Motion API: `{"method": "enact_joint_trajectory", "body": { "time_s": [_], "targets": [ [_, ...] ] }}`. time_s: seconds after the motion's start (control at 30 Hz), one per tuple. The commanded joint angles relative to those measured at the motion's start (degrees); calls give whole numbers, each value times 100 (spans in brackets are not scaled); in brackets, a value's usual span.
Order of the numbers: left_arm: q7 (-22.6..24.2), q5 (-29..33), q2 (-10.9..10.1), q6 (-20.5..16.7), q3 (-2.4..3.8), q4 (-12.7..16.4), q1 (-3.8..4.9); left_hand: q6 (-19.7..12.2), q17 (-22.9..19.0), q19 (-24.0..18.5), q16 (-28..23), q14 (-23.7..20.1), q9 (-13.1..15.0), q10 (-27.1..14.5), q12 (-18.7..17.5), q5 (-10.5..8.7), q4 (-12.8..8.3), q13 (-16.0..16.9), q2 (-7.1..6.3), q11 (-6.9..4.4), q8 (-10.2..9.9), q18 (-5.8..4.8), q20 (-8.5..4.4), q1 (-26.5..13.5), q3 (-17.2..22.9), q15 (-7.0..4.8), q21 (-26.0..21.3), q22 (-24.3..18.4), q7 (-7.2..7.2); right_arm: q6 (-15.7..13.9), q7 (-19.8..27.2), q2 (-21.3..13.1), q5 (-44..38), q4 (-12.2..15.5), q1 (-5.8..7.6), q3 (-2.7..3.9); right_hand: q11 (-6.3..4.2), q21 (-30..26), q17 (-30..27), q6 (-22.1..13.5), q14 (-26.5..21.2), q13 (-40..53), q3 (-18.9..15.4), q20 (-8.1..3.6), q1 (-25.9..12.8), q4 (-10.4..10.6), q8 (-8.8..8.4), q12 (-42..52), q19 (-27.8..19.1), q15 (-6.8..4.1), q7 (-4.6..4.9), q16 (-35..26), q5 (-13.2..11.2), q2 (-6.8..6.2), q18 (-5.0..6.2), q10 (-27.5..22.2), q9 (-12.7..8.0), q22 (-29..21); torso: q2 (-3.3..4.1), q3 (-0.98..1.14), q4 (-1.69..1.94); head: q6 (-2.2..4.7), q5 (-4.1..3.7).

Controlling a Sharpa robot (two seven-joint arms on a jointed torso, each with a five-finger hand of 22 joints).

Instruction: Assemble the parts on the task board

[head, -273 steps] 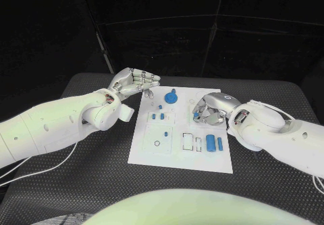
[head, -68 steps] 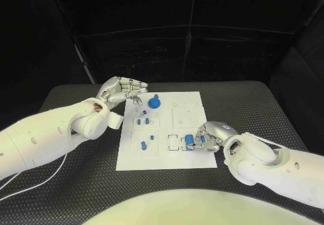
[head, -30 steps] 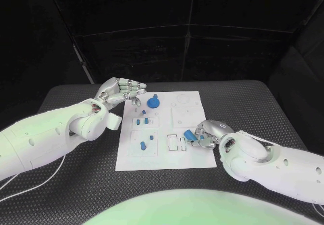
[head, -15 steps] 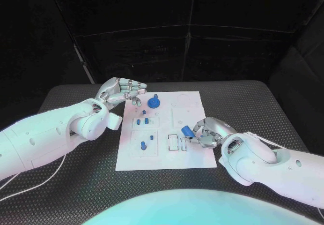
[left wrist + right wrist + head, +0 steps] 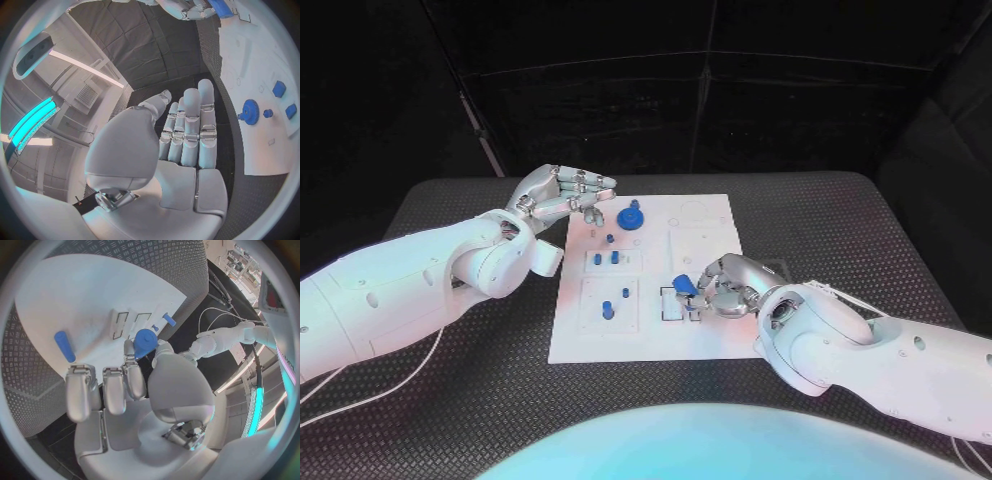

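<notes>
Board (image 5: 711, 215), a white plate, is lying mid-worktop (image 5: 848, 215). Right robot hand (image 5: 728, 285) is pinching a blue part (image 5: 684, 286) between thumb and finger, hovering it just above the rectangular slots (image 5: 679, 303) at the board's near edge, probably to seat it there. Left robot hand (image 5: 563, 195) is idling beside the board's far corner, holding nothing, fingers loosely curled apart, near a blue gear (image 5: 630, 216). Other blue parts (image 5: 606, 258) are sitting in the board.

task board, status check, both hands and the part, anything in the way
Right hand pinching a blue part above the rectangular slots on the task board. Left hand open, hovering at the board's far left corner. Nothing blocking the slots.
</notes>
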Motion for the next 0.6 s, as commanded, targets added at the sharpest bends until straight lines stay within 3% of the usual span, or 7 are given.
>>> {"method": "enact_joint_trajectory", "body": {
  "time_s": [0.03, 0.27, 0.6],
  "targets": [
    [17, 33, -4, 41, 5, 24, 8, -20, -8, -14, -30, -51, -7, -39, -17, 14, -10, 10, 69, 2, -22, 114, 42, -4, -36, -3, -36, -6, 23, 470, -178, 65, 33, -48, 18, 7, -52, -14, 557, 123, 419, 35, -42, -40, -60, -9, 22, -14, 83, -39, -65, -22, -34, -9, -35, 9, 8, 819, -5, 2, 7, 0, 16],
    [14, 33, -24, 20, 5, 44, 10, -18, -8, -13, -30, -55, -6, -40, -14, 15, -15, 12, 71, 0, -22, 115, 42, 4, -39, -4, -42, -11, 20, 693, -285, 219, -1, -130, 27, 9, -58, -21, 557, 124, 419, 39, -102, -52, -99, -10, 13, -30, 74, -48, -71, -24, -131, -30, -32, 9, 38, 809, -7, 5, -5, 0, 64],
    [13, 33, -31, 14, 5, 53, 11, -18, -8, -13, -30, -55, -6, -40, -14, 15, -15, 12, 71, 0, -22, 115, 42, 4, -39, -4, -42, -11, 20, 592, -356, 331, -123, -238, 38, 10, -60, -20, 552, 128, 418, 43, -125, -55, -127, -6, 10, -35, 75, -50, -73, -27, -164, -24, -33, 10, 52, 811, -7, 5, -6, 0, 77]
  ]
}}
